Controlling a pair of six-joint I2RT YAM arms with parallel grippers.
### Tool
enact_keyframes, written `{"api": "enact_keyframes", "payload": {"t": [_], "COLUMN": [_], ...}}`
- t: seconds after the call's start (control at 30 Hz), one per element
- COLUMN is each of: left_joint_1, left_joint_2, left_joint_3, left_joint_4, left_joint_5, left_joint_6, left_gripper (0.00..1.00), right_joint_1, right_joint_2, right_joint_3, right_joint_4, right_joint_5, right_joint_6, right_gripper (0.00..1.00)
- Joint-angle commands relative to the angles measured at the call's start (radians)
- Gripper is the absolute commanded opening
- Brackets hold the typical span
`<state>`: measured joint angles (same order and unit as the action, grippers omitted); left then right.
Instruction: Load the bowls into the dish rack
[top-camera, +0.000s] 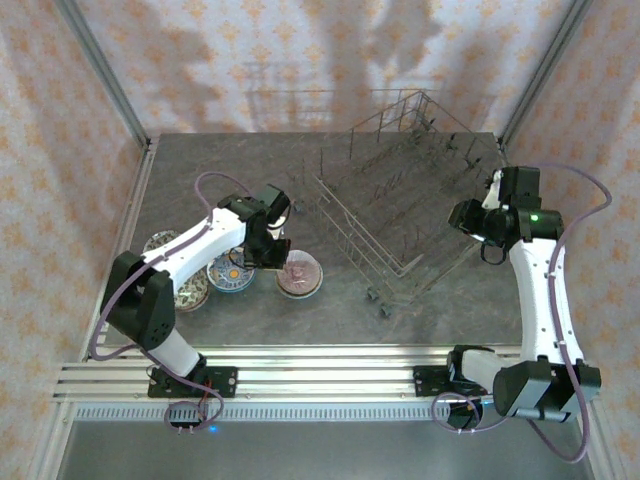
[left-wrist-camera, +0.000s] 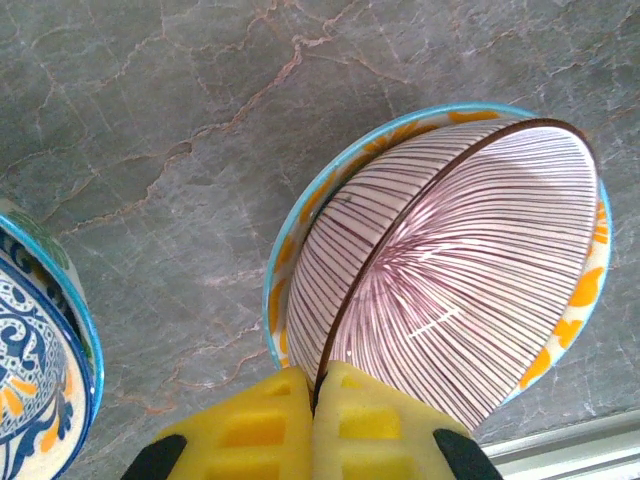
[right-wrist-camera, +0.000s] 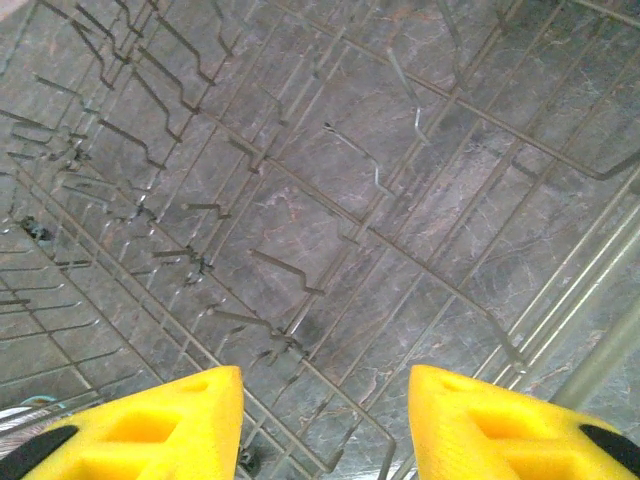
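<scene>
Your left fingers (left-wrist-camera: 250, 425) are pressed together on the rim of the pink fine-striped ceramic bowl (left-wrist-camera: 460, 290), pinching it at its lower-left edge in the left wrist view. The bowl leans tilted inside a blue-rimmed orange-patterned bowl (left-wrist-camera: 290, 225) on the grey marbled bench (left-wrist-camera: 150, 150). Lift it straight up and slowly until it clears the lower bowl, because a thin rim pinch may let it swing. Then carry it toward 2 o'clock in the top view, to the grey wire dish rack (top-camera: 400, 210). Your right fingers (right-wrist-camera: 160, 420) hang apart and empty above the rack's tines.
</scene>
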<state>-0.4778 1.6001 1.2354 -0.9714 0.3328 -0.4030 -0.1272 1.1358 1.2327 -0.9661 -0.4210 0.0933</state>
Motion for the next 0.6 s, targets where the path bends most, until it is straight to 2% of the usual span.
{"api": "enact_keyframes", "payload": {"t": [0.0,0.2,0.57], "left_joint_1": [0.002,0.004,0.005], "left_joint_2": [-0.053,-0.071,-0.032], "left_joint_3": [0.037,0.03,0.029], "left_joint_4": [-0.036,-0.036,-0.022], "left_joint_5": [0.005,0.005,0.004], "left_joint_6": [-0.001,-0.002,-0.007], "left_gripper": [0.0,0.0,0.0], "right_joint_1": [0.014,0.066,0.272], "right_joint_2": [-0.018,-0.035,-0.046], "right_joint_3": [0.038,0.058,0.112], "right_joint_4": [-0.024,-0.024,0.001], "right_joint_5": [-0.03,-0.031,-0.01], "right_joint_6": [0.01,0.0,-0.034], "right_gripper": [0.46,0.45,0.45]}}
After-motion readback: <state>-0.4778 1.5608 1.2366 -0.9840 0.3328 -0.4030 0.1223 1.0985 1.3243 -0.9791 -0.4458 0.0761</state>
